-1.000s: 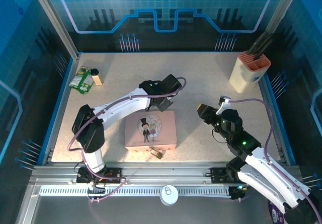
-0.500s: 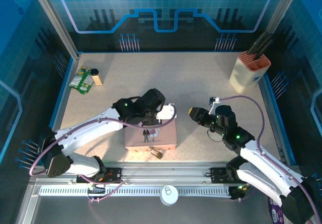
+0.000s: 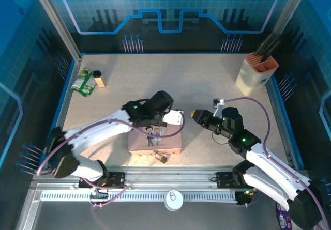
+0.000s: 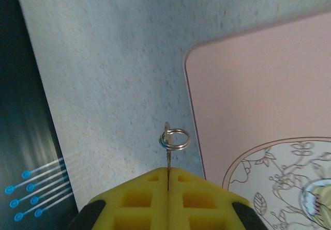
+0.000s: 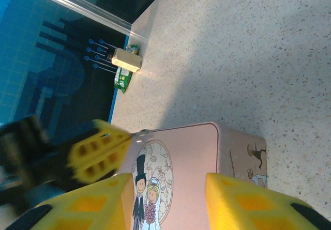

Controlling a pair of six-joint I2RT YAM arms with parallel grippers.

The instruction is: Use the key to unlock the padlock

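Observation:
My left gripper is shut on the key, a thin dark blade whose small silvery ring sticks out past the yellow fingertips. In the top view the left gripper hovers over the back right part of the pink tin. The small brass padlock lies against the tin's near side. To the right of the tin, my right gripper stands open with nothing between its fingers. In the right wrist view the right gripper faces the tin and the left gripper.
A beige utensil holder stands at the back right. A green packet and a small block lie at the back left. A white round object sits on the front rail.
The left arm has moved a little toward the front, over the tin, still holding the key. The right gripper has moved left, closer to the tin.

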